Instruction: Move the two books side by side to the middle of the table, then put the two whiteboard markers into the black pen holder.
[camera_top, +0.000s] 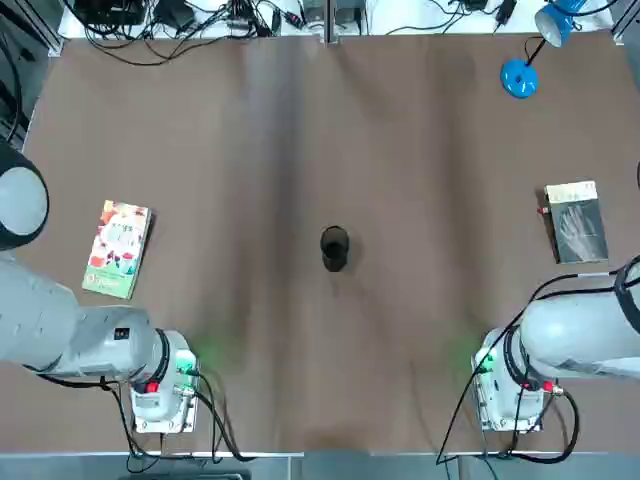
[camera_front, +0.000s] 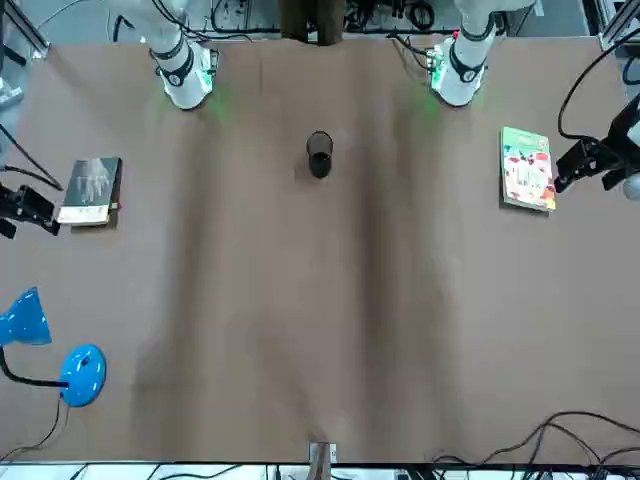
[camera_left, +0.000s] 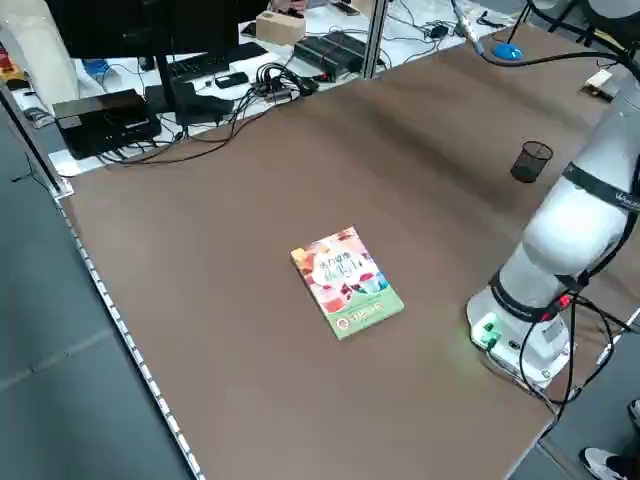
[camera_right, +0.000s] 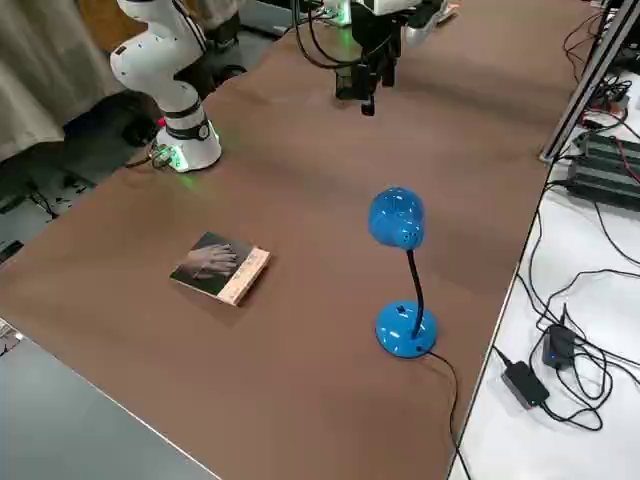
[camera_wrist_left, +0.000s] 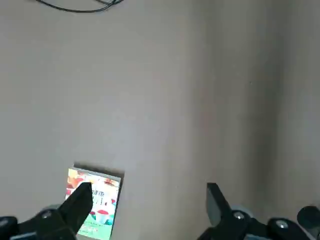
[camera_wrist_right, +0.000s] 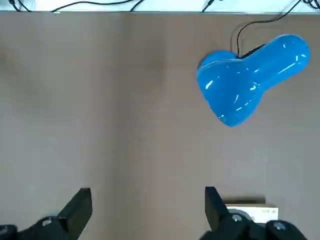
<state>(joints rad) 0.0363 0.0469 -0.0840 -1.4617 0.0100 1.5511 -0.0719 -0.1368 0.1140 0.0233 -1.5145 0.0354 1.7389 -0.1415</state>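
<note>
Your large brown matte table (camera_top: 300, 130) carries everything, with both white arms based at its near edge. The left tool (camera_wrist_left: 147, 200) hangs high above the table's left side with its two black fingers spread wide and nothing between them. The right tool (camera_wrist_right: 148, 202) hangs high above the right side, equally released and empty.

The blue round-based desk lamp (camera_top: 520, 75) stands ahead of the right tool, toward the far right corner; in the right wrist view its blue head (camera_wrist_right: 250, 80) sits just beyond the fingers.

The colourful floral paperback with the green band (camera_top: 117, 248) lies flat below the left tool, partly behind one finger (camera_wrist_left: 80, 202) in the left wrist view. The dark grey paperback with the pale hand image and cream strip (camera_top: 577, 222) lies flat below the right tool, and only its cream edge (camera_wrist_right: 247, 210) peeks out beside a finger there. The two books are well apart.

The small black round mesh pen holder (camera_top: 334, 246) stands upright mid-table, between the two tools and away from both books.

A small red tip (camera_top: 541, 211) shows at the grey book's left edge; you cannot tell what it belongs to.
</note>
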